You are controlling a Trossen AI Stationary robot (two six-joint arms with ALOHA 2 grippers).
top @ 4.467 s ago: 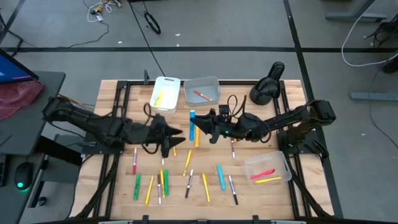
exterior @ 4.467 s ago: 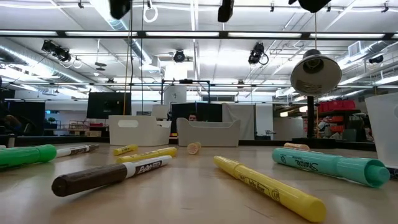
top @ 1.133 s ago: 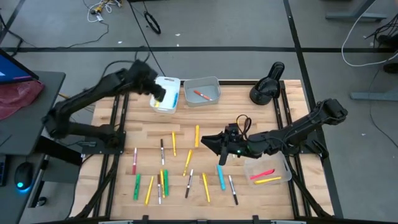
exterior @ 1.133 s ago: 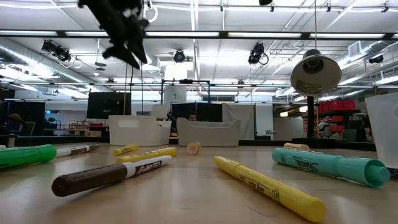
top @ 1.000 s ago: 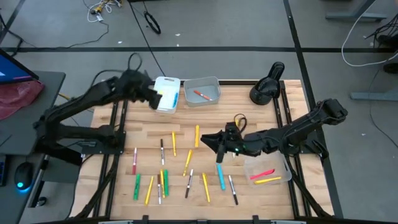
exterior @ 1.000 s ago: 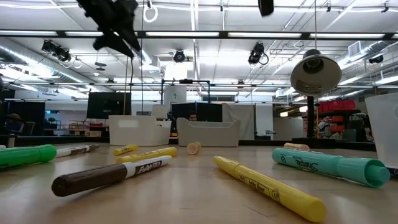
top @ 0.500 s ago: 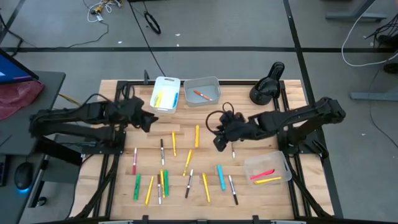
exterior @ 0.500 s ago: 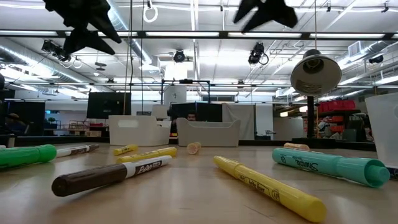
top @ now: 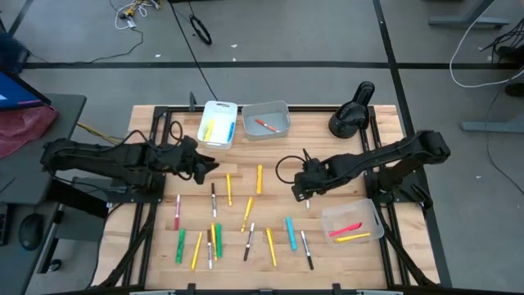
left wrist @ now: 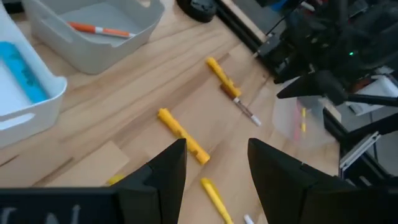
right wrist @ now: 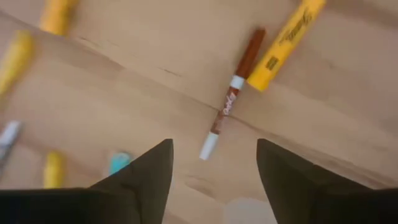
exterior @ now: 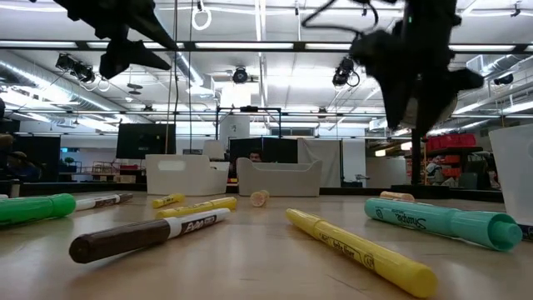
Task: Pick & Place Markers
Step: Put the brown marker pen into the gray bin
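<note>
Wooden slatted table (top: 344, 160) carries the scattered markers (top: 246, 215): yellow, pink, green, light blue and white/dark sticks, mostly across its near half. Right gripper (top: 301, 190) hangs over mid-table, fingers (right wrist: 144, 180) spread wide, nothing between them. Directly ahead of its fingers lies a thin white marker with a brown cap (right wrist: 228, 112), flat on the wood, brown end touching a fat yellow marker (right wrist: 285, 41); from above that thin marker (top: 307, 199) sits just beside the gripper, not gripped. Left gripper (top: 202, 166) hovers over the left-centre of the table, fingers (left wrist: 165, 180) apart, empty; a yellow marker (left wrist: 182, 135) lies on the wood just past its tips. White rectangular plastic bin (top: 218, 124) at the far edge holds yellow and blue markers, grey rectangular bin (top: 266, 120) next to it holds an orange one. Clear plastic bin (top: 350, 222) at the near right holds a pink and a yellow marker. Black desk lamp (top: 352, 117) stands at the far right corner.
</note>
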